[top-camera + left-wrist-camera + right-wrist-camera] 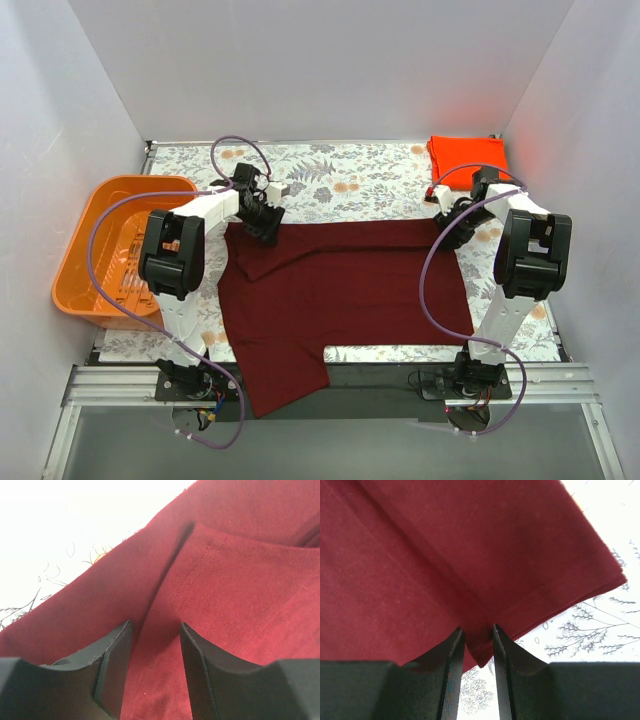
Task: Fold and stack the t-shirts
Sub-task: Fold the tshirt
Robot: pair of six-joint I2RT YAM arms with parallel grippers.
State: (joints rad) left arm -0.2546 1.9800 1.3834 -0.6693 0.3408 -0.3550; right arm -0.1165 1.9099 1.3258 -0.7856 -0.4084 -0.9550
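The dark maroon t-shirt lies spread on the table, one part hanging over the near edge. My left gripper is at its far left corner. In the left wrist view its fingers stand apart over flat maroon cloth with a seam running between them. My right gripper is at the far right corner. In the right wrist view its jaws stand narrow, with the hemmed corner of the shirt between them. The orange-red folded t-shirt lies at the far right corner.
An orange plastic basket stands off the table's left side, beside the left arm. The floral tablecloth shows beyond the maroon shirt. White walls enclose the left, back and right. Purple cables loop from both arms.
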